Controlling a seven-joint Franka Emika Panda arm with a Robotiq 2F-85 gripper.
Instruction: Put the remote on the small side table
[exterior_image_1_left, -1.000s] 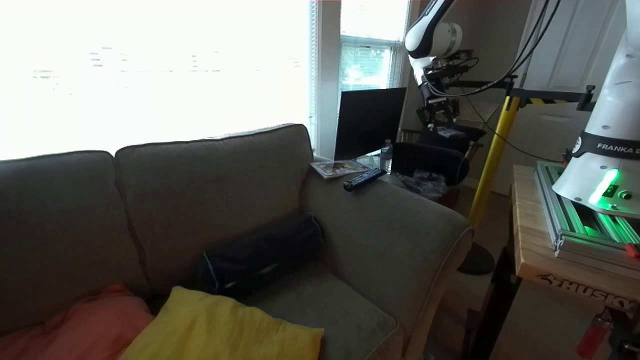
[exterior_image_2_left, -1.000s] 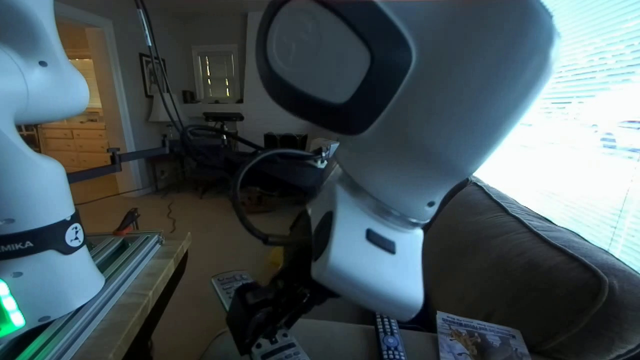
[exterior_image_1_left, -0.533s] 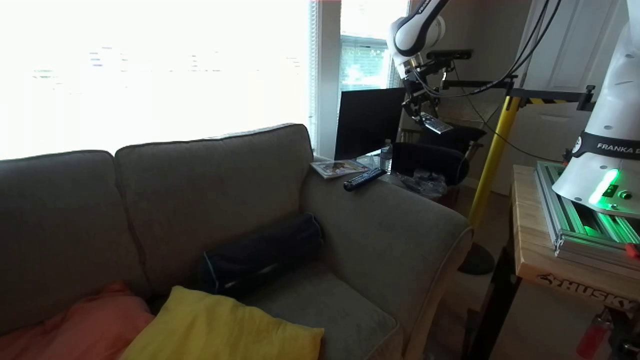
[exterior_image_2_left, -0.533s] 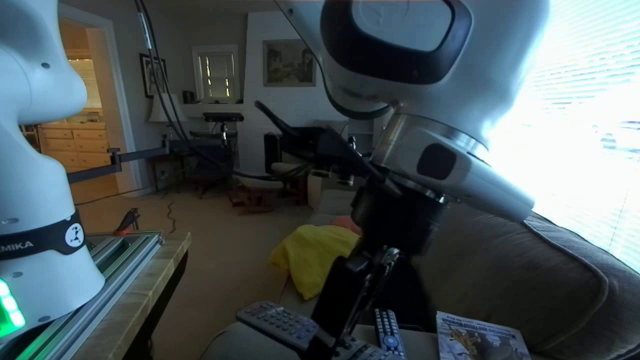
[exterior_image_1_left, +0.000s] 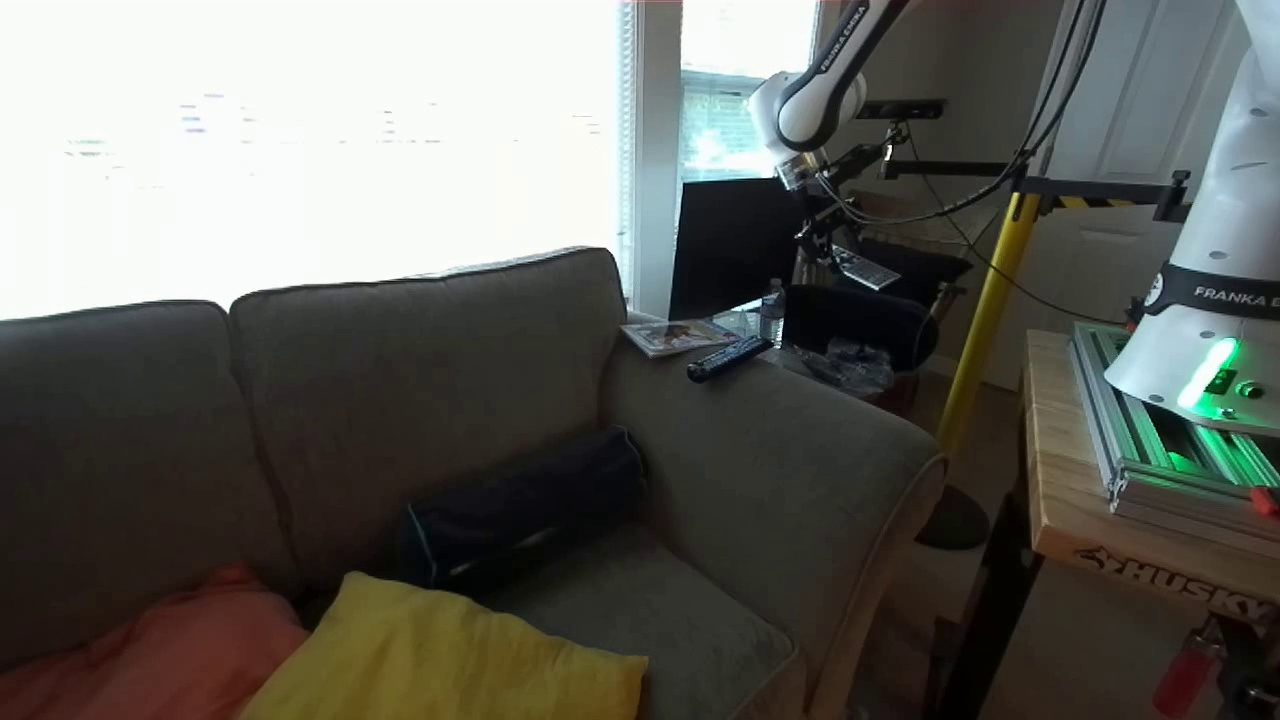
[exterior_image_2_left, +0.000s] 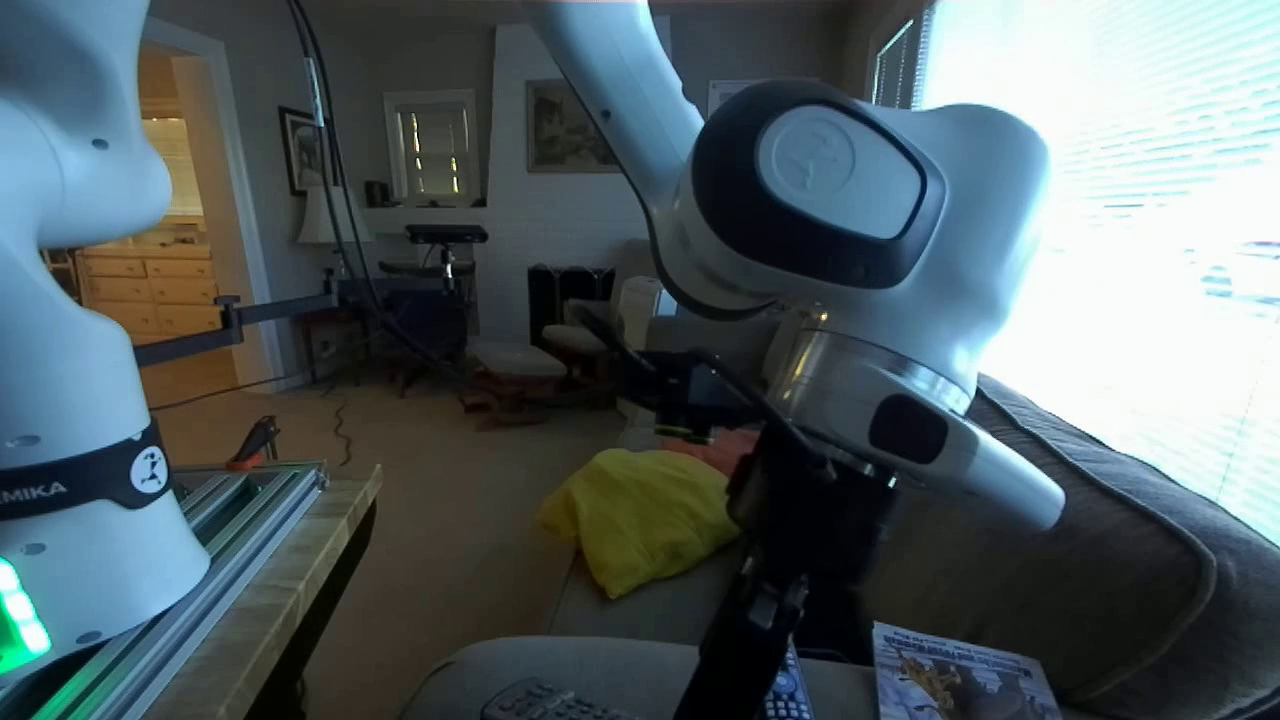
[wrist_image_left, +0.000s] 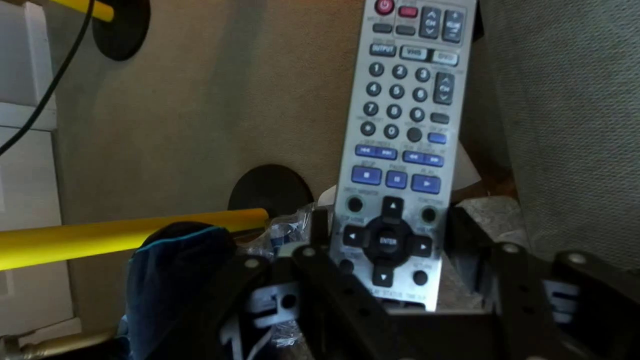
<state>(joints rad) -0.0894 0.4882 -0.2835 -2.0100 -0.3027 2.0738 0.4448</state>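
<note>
Robot gripper is pinching a grey remote by its long edges — holding it in mid-air
In an exterior view the grey remote is hanging tilted beyond the sofa arm, where a black remote is lying near a magazine — a water bottle is standing close by

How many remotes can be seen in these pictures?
2: the silver remote is held in the gripper, and the black remote lies on the sofa arm. Others may be hidden.
</note>
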